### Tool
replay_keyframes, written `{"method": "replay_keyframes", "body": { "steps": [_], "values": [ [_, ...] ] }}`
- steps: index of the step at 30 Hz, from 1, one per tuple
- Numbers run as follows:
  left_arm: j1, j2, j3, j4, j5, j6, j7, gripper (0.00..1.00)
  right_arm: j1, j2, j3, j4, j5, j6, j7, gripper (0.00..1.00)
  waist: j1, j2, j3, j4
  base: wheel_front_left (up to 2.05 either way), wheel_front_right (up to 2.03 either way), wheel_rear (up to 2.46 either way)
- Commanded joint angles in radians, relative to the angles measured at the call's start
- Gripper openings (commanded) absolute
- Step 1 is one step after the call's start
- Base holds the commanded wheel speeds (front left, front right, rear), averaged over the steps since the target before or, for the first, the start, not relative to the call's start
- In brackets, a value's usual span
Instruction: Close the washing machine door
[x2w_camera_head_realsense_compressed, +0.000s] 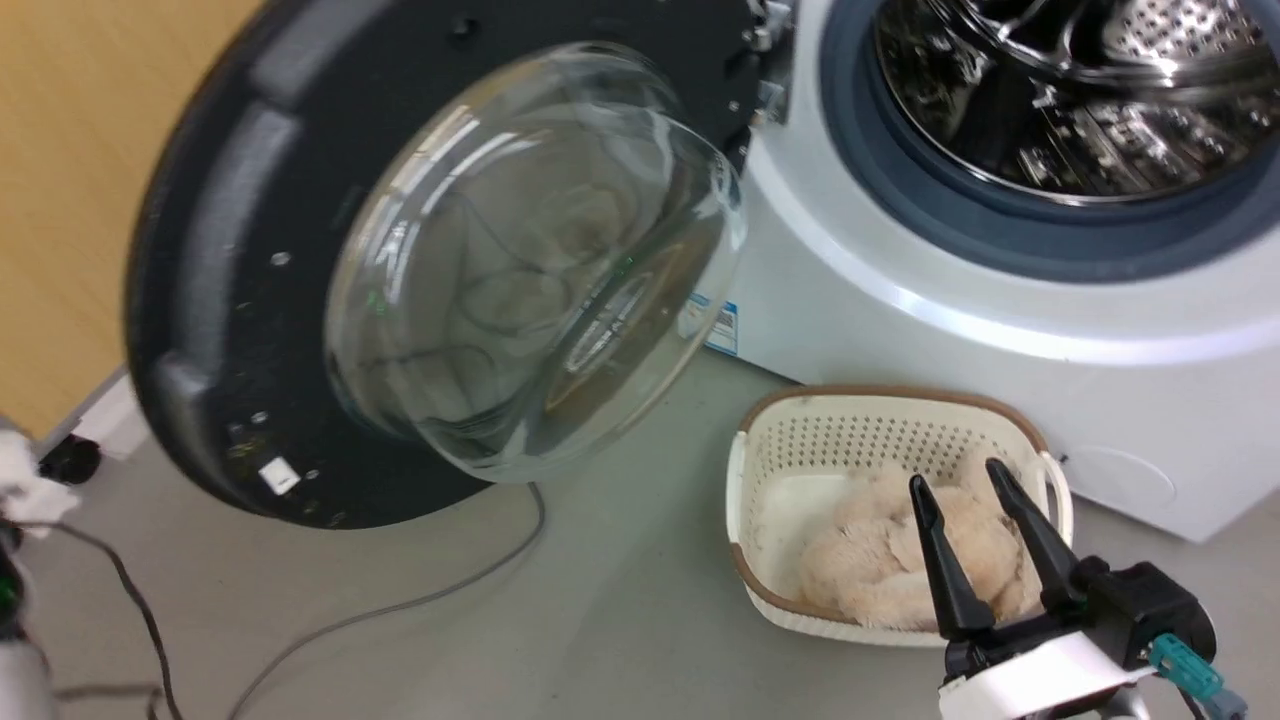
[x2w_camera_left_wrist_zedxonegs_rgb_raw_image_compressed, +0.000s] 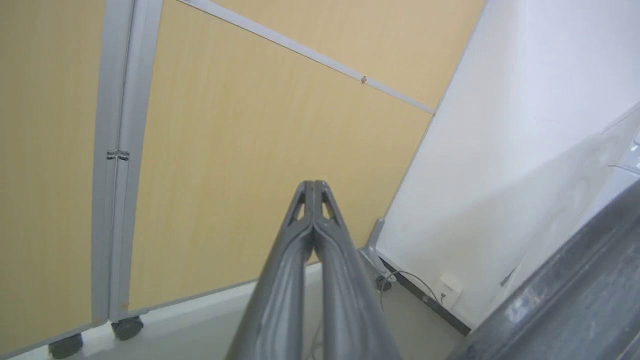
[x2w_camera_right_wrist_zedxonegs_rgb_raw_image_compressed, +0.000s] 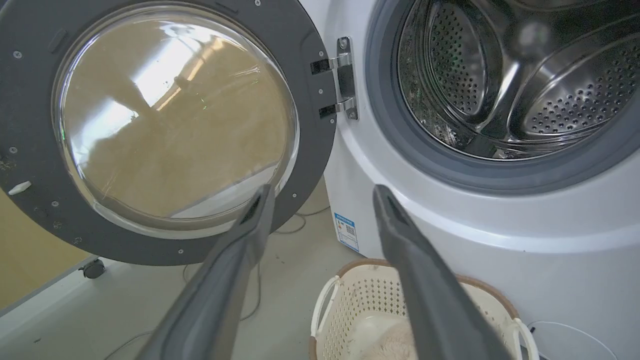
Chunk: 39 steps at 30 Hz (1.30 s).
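My left gripper (x2w_camera_left_wrist_zedxonegs_rgb_raw_image_compressed: 313, 186) is pressed together, my right gripper (x2w_camera_head_realsense_compressed: 955, 478) spread apart at lower right. I fear the door (x2w_camera_head_realsense_compressed: 220, 250), swinging shut, hits it or the basket (x2w_camera_head_realsense_compressed: 870, 394).

Left jaws pressed together; right jaws spread (fingers (x2w_camera_head_realsense_compressed: 940, 560) pointing upward).

The washing machine door (x2w_camera_right_wrist_zedxonegs_rgb_raw_image_compressed: 165, 125) is noted as a matt black plastic frame around glossy clear glass. The washing machine (x2w_camera_head_realsense_compressed: 900, 330) body is finished in smooth glossy white; its drum (x2w_camera_right_wrist_zedxonegs_rgb_raw_image_compressed: 550, 100) is polished perforated steel, its seal (x2w_camera_head_realsense_compressed: 1000, 240) matt rubber. The basket (x2w_camera_head_realsense_compressed: 800, 430) is perforated cream plastic, holding a fluffy plush toy.
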Motion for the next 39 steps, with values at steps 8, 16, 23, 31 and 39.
{"method": "replay_keyframes", "body": {
  "steps": [8, 16, 23, 31, 39],
  "values": [
    [-0.175, 0.024, 0.136, 0.287, -0.381, -0.006, 0.365, 0.00, -0.035, -0.007, -0.001, -0.004, -0.003, 0.001, -0.004, 1.00, -0.0001, 0.0000, 0.028, -0.041, 0.00, 0.00, 0.00],
    [-0.194, -0.007, 0.205, 0.349, -0.637, 0.000, 0.702, 0.00, -0.034, -0.002, -0.009, 0.005, 0.003, 0.001, -0.004, 1.00, -0.0001, 0.0000, 0.022, -0.052, 0.00, 0.00, 0.00],
    [-0.113, -0.050, 0.161, 0.245, -0.717, -0.016, 0.914, 0.00, -0.027, 0.007, -0.019, 0.012, 0.001, 0.001, -0.004, 1.00, -0.0001, 0.0000, -0.007, -0.066, 0.00, 0.00, 0.00],
    [0.009, -0.114, 0.103, 0.094, -0.759, -0.008, 1.079, 0.00, -0.012, 0.022, -0.043, 0.015, 0.001, 0.001, -0.004, 1.00, -0.0001, 0.0000, -0.046, -0.097, 0.00, 0.00, 0.00],
    [0.179, -0.220, 0.006, -0.149, -0.812, 0.054, 1.225, 0.00, 0.004, 0.035, -0.070, 0.015, -0.005, 0.001, -0.004, 1.00, -0.0001, 0.0000, -0.066, -0.162, 0.00, 0.00, 0.00]
  ]
}}
